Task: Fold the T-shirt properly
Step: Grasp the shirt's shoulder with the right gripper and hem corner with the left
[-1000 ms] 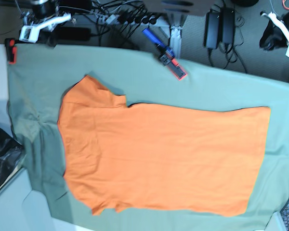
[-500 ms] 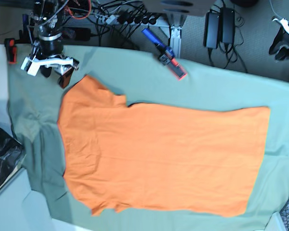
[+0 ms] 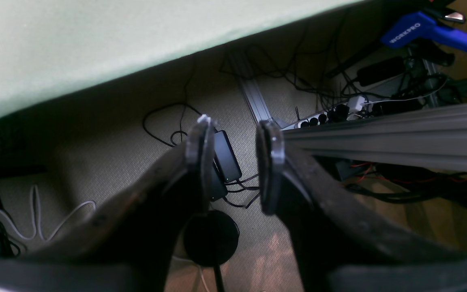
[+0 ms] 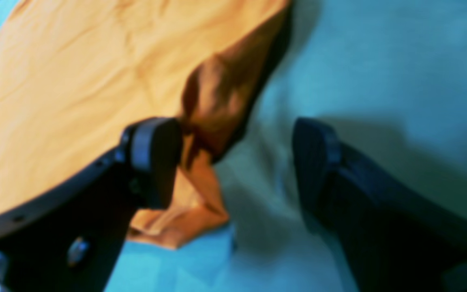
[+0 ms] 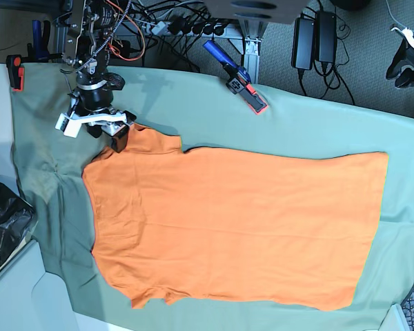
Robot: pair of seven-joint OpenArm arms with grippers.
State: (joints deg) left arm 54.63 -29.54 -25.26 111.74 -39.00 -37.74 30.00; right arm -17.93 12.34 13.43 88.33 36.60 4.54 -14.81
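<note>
T-shirt (image 5: 234, 224) unmoved; right gripper (image 5: 96, 127) arrived.

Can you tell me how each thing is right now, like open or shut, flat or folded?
T-shirt: flat, not yet folded.
Right gripper: open, at the sleeve tip.
Left gripper: open, empty, off the table.
Green cloth: spread under the shirt.
Blue clamp: clipped on the cloth's edge.

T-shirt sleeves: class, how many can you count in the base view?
2. The upper sleeve lies by the right gripper at the top left of the T-shirt; the lower sleeve is at its bottom left.
</note>
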